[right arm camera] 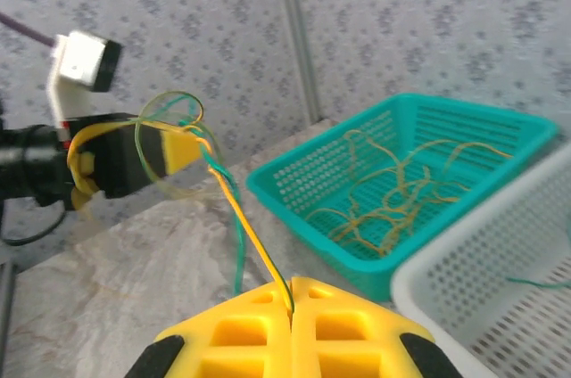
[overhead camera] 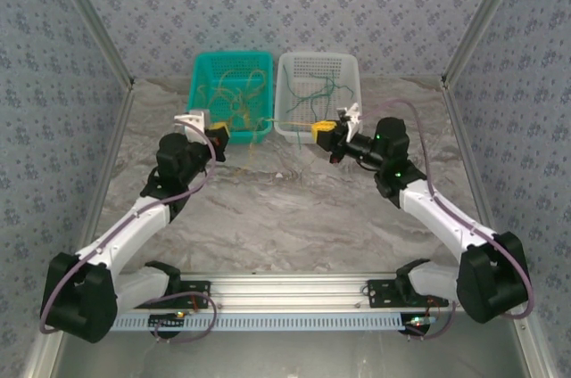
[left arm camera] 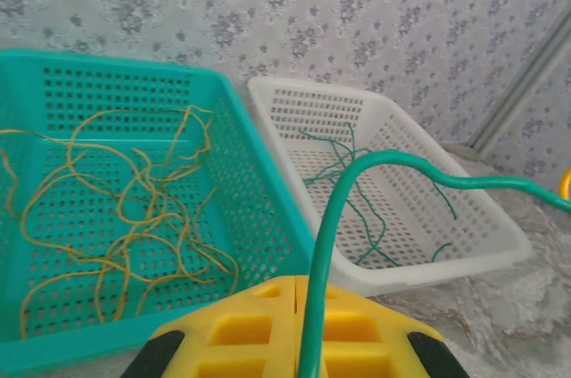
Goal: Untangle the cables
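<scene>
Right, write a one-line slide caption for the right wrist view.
Right tool and left tool hold twisted green and yellow cables slack beside teal basket.

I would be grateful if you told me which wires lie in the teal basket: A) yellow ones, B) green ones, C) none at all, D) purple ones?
A: the teal basket holds loose loops of yellow wires, while the green wires lie in the white basket beside it.

text: none legible | labels: none | brands: none | numbers: none
</scene>
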